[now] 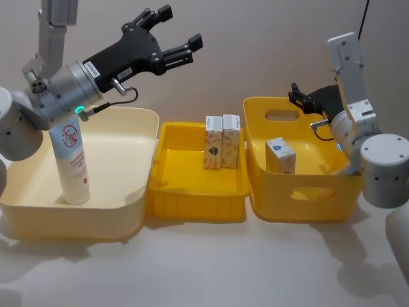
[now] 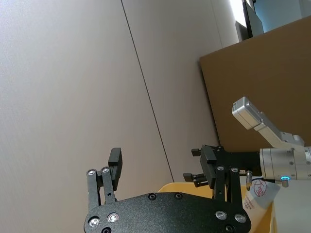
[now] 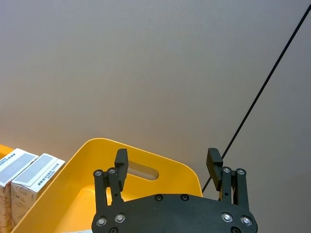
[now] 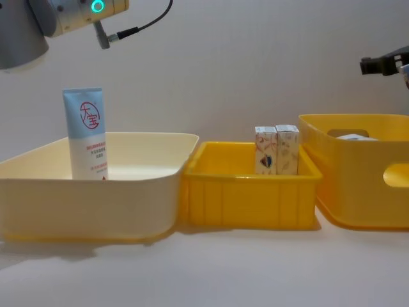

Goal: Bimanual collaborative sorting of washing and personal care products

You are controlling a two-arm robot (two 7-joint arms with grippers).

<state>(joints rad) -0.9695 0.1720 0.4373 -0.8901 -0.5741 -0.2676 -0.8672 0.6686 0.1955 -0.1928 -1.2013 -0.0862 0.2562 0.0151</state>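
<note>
While both end effectors gape empty, pale tabletop (image 1: 204, 268) under three bins (image 1: 198, 192), plain grey wall (image 1: 255, 45) behind.

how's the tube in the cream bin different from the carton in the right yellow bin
The tube is tall, round, blue over white with a red circled logo; the carton is short, boxy, whitish with a blue mark. The tube rises above its cream bin; the carton sits below its yellow bin's rim. Both stand ungripped.

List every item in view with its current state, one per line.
Squeeze tube: upright in the cream bin.
Two cartons: upright, side by side in the middle yellow bin.
Single carton: inside the handled yellow bin.
Second squeeze tube: inside the handled yellow bin.
Left gripper: open, empty, raised.
Right gripper: open, empty, over the handled yellow bin.
</note>
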